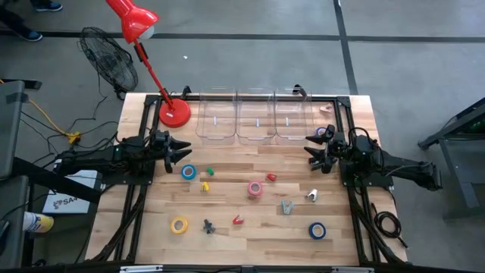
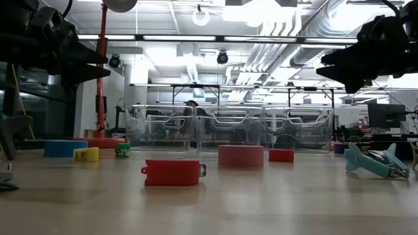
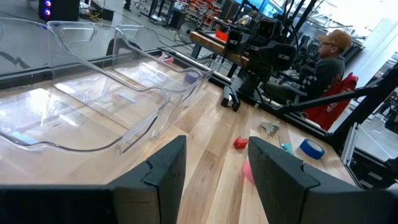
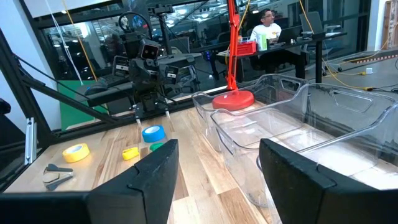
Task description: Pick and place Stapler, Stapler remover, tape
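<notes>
Left gripper and right gripper, both part open and empty, hover at opposite tabletop edges; tape rolls, staplers and removers lie scattered between, bare wood around.

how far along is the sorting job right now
Nothing looks done: the clear bins appear empty. Nothing is in hand; the left gripper and right gripper hover open. Left: everything, including the blue tape, pink tape and yellow tape.
</notes>
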`<action>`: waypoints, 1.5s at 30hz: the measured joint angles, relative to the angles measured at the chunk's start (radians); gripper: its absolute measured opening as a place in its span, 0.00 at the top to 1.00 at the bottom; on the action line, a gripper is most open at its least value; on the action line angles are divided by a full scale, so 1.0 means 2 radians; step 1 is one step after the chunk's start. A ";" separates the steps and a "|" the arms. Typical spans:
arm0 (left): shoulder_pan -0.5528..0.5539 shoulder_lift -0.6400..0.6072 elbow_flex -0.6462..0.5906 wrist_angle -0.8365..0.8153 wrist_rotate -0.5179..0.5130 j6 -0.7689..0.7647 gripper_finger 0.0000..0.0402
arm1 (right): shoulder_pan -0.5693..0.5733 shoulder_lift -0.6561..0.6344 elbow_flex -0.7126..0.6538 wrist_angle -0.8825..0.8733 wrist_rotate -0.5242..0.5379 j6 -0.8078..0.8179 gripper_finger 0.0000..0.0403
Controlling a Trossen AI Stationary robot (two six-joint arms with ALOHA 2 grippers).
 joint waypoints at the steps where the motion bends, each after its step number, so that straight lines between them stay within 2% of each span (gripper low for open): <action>1: 0.000 0.000 0.000 0.000 0.000 0.000 0.58 | 0.000 0.000 0.000 0.000 0.000 0.000 0.46; 21: 0.000 0.000 0.000 0.000 0.000 0.000 0.58 | 0.000 0.000 0.000 0.000 0.001 0.002 0.46; 27: 0.000 0.000 0.000 0.000 0.000 0.000 0.58 | 0.000 0.000 0.000 0.000 0.002 0.071 0.46; 34: 0.000 0.000 0.000 0.000 0.000 0.000 0.58 | 0.000 0.001 0.003 -0.005 0.001 0.214 0.46; 40: 0.000 0.000 0.000 0.000 0.000 0.000 0.58 | -0.006 0.035 0.078 -0.097 0.035 0.242 0.46; 45: 0.000 0.000 0.000 0.000 0.000 0.000 0.58 | -0.028 0.113 0.179 -0.223 0.097 0.261 0.46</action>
